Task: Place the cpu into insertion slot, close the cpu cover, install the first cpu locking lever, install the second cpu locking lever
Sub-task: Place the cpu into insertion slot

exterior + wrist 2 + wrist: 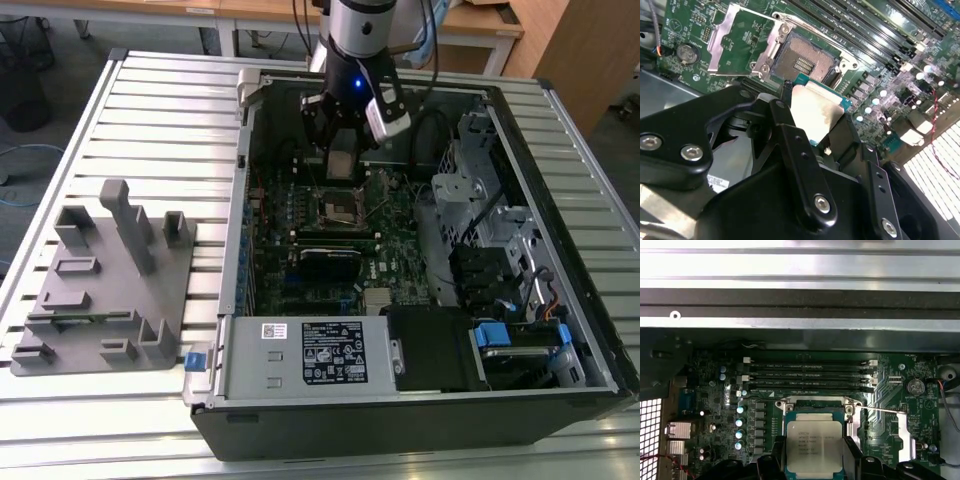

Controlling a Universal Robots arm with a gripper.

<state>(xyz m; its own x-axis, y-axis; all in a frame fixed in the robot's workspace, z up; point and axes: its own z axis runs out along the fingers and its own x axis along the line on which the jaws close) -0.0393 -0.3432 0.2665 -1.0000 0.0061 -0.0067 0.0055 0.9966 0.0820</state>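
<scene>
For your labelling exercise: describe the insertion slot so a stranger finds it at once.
Inside the open computer case lies a green motherboard. Mid-board, under the hand holding the cpu, sits the insertion slot: square, dark, silver-rimmed, unlike the long black memory slots.

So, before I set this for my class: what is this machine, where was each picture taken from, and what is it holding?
It is a robot arm with a gripper, over an open computer case lying on a slatted table; a grey rack sits beside it. The exterior view looks on from off the arm; both wrist views come from cameras riding on it. The gripper holds the cpu above the open slot, not yet in it. The cover is swung open alongside.
</scene>
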